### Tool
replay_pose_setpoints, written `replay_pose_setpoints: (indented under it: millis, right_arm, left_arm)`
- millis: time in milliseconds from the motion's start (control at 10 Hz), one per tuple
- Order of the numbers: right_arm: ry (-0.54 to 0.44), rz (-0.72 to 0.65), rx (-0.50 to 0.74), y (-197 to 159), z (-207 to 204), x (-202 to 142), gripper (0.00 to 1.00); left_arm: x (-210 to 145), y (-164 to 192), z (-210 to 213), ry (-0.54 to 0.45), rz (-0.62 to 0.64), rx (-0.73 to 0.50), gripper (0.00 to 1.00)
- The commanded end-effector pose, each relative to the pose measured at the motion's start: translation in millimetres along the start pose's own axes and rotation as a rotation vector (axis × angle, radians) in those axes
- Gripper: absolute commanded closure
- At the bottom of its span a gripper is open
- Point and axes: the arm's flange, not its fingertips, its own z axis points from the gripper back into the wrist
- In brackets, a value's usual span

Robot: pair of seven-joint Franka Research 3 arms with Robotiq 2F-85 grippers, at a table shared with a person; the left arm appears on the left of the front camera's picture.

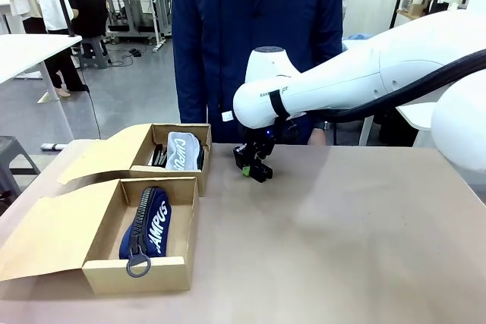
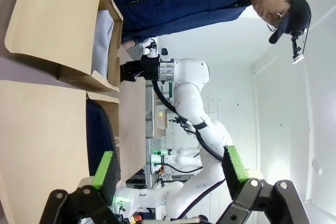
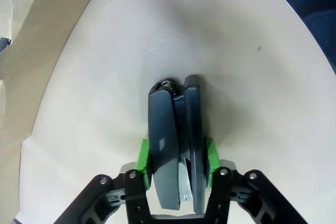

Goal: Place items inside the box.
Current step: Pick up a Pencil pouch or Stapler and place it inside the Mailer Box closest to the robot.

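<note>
- Beige tabletop [image 1: 342,248], matte and smooth; grey floor and white work tables lie beyond, towards 11 o'clock.
- Person in a dark blue coat [image 1: 258,28] stands at 12 o'clock.
- Two cardboard boxes sit at 9 o'clock: the far box [image 1: 194,130] holds a grey-blue pouch [image 1: 184,149], the near box [image 1: 137,275] a navy pouch [image 1: 156,225].
- Black stapler [image 3: 176,145] rests on the table towards 12 o'clock, just right of the far box, its two dark arms side by side and joined at the far end.
- Right gripper [image 1: 254,168] clamps it, green pads pressed on both flanks.
- Left gripper [image 2: 169,167] is spread wide, holding nothing.
</note>
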Motion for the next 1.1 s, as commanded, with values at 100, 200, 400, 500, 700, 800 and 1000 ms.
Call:
replay_pose_setpoints:
  millis: [100, 200, 400, 500, 700, 800, 1000]
  right_arm:
    - [-0.017, -0.022, 0.026, -2.0, 2.8, -13.0, 1.0]
    - [-0.019, -0.029, 0.023, -1.6, 3.1, -13.3, 1.0]
    - [-0.033, -0.078, 0.008, 6.0, 17.9, -23.6, 1.0]
    - [-0.04, -0.161, 0.006, 12.0, 39.7, -41.6, 1.0]
    - [0.107, -0.369, 0.054, 18.3, 93.5, -109.9, 0.75]
    - [0.129, -0.437, 0.094, 16.6, 115.1, -147.2, 0.75]
    - [0.062, -0.532, 0.192, 16.8, 154.2, -227.2, 0.75]
  left_arm:
    - [-1.4, 0.2, -0.3, -0.003, -0.016, -0.017, 0.0]
    - [-1.4, 0.2, -0.3, -0.003, -0.016, -0.017, 0.0]
    - [-1.4, 0.2, -0.3, -0.003, -0.016, -0.017, 0.0]
    - [-1.4, 0.2, -0.3, -0.003, -0.016, -0.017, 0.0]
    - [-1.4, 0.2, -0.3, -0.003, -0.016, -0.017, 0.0]
    - [-1.4, 0.2, -0.3, -0.003, -0.016, -0.017, 0.0]
    - [-1.4, 0.2, -0.3, -0.003, -0.016, -0.017, 0.0]
